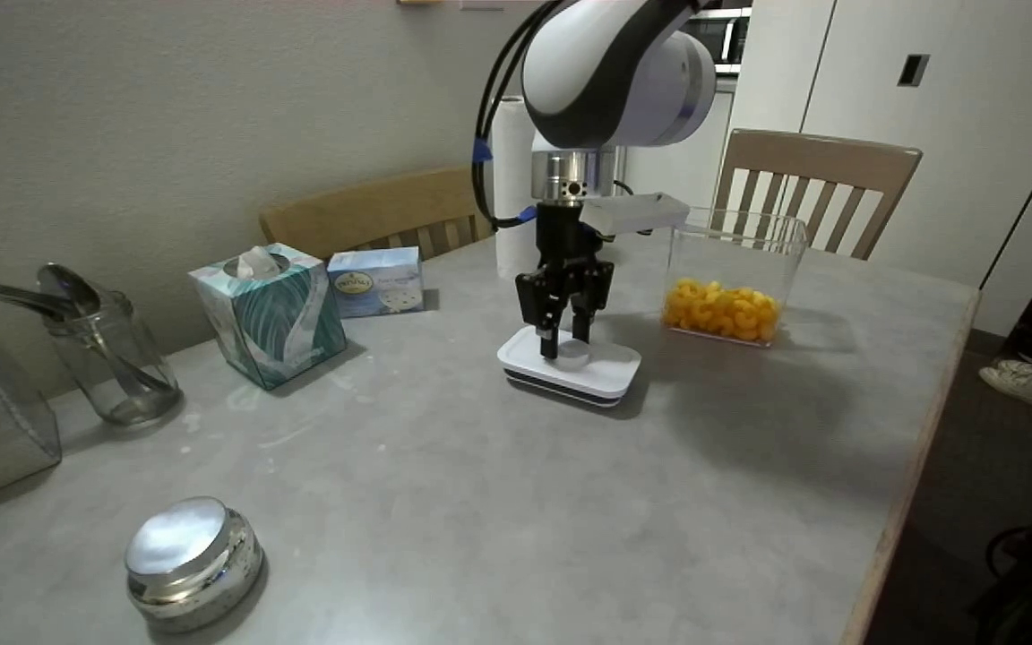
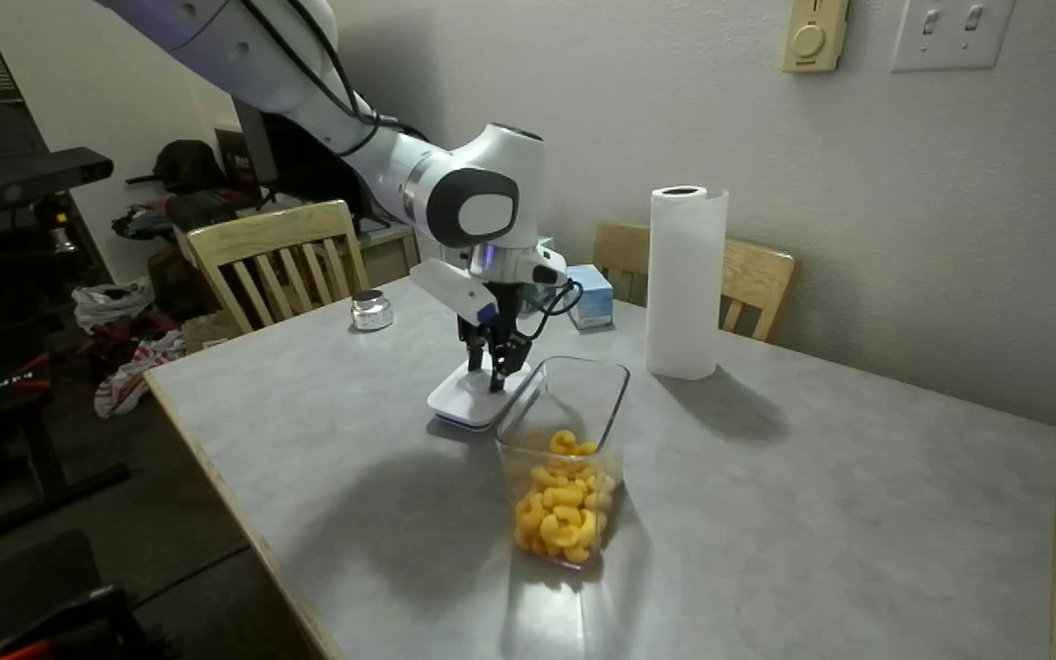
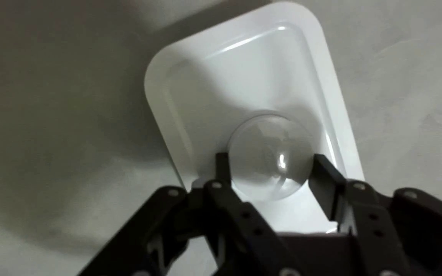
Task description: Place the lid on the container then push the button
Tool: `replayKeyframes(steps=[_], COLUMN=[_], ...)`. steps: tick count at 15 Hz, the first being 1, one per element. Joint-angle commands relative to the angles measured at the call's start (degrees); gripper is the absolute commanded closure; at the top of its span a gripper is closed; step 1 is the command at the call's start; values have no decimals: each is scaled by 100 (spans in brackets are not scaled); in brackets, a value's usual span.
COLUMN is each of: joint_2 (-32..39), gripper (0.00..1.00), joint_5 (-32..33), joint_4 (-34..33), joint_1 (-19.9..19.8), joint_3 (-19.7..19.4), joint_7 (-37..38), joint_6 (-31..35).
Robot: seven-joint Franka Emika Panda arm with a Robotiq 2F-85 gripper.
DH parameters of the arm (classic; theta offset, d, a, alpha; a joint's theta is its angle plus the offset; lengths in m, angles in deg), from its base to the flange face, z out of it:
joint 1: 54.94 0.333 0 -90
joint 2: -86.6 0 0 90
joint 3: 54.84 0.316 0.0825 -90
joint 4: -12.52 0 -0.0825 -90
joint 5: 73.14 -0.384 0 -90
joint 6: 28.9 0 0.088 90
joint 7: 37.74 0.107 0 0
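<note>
The white lid [image 1: 610, 361] lies flat on the table; it also shows in an exterior view [image 2: 455, 396] and in the wrist view [image 3: 259, 69]. Its round raised button [image 3: 272, 145] stands between the fingertips. My gripper [image 1: 564, 343] points straight down over the lid, and in the wrist view [image 3: 270, 163] its two fingers touch opposite sides of the button. The clear container [image 1: 740, 255] stands upright and open on the table beside the lid, with yellow-orange pieces in its bottom. It also shows in an exterior view [image 2: 615, 431] and is out of the wrist view.
A paper towel roll [image 2: 686, 284] stands near the wall. A teal tissue box [image 1: 270, 313], a blue tea box [image 1: 379, 282] and a glass jar with cutlery [image 1: 126, 376] stand along the wall. A round metal jar [image 1: 193, 564] is near the table edge.
</note>
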Motion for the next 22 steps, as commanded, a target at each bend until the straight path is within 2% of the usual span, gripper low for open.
replayKeyframes(steps=[1, 4, 7, 13, 22], joint_2=[53, 41, -31, -193, -733], gripper=[71, 71, 71, 71, 71], joint_5=[-118, -210, -198, 19, 340], joint_4=[-55, -38, 6, -17, -258], joint_1=[155, 166, 143, 43, -209], joint_3=[-187, -190, -162, -204, -233], joint_7=[761, 1196, 1135, 570, -785], joint_6=[33, 42, 21, -152, -216])
